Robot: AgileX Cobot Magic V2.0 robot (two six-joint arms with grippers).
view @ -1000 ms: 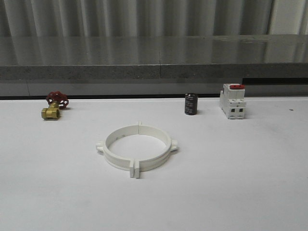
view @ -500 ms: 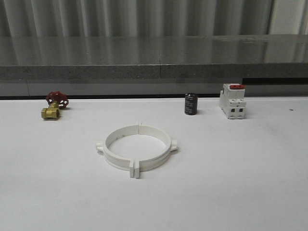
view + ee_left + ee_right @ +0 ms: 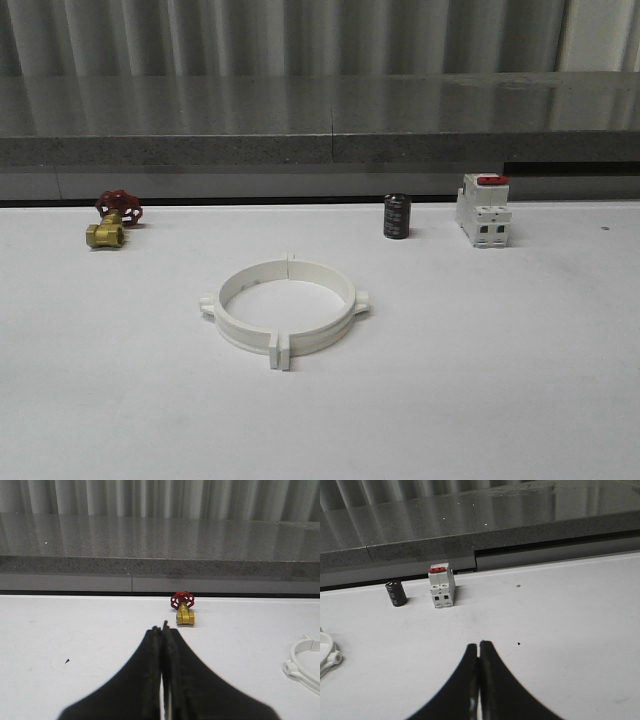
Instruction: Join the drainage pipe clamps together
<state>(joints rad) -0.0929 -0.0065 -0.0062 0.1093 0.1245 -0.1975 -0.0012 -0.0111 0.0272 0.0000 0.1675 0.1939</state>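
Along the desk's (image 3: 520, 380) far edge, from the left, I note a brass valve with red handwheel (image 3: 112, 222), a black cylindrical capacitor (image 3: 397, 216) and a white boxy breaker with red switch (image 3: 484, 210). The two white plastic half-ring pipe clamps (image 3: 284, 306) lie mid-desk, tabs meeting, apparently joined. My left gripper (image 3: 163, 630) and right gripper (image 3: 479, 646) are closed, empty, parked clear. No containers.

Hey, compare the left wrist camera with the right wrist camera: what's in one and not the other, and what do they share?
Left wrist view: the brass valve with a red handwheel ahead of the shut left gripper.

Right wrist view: the white breaker with a red switch and the small black cylinder, beyond the shut right gripper.

Both: the white table, the grey ledge behind it, and an edge of the white clamp ring, holding nothing.
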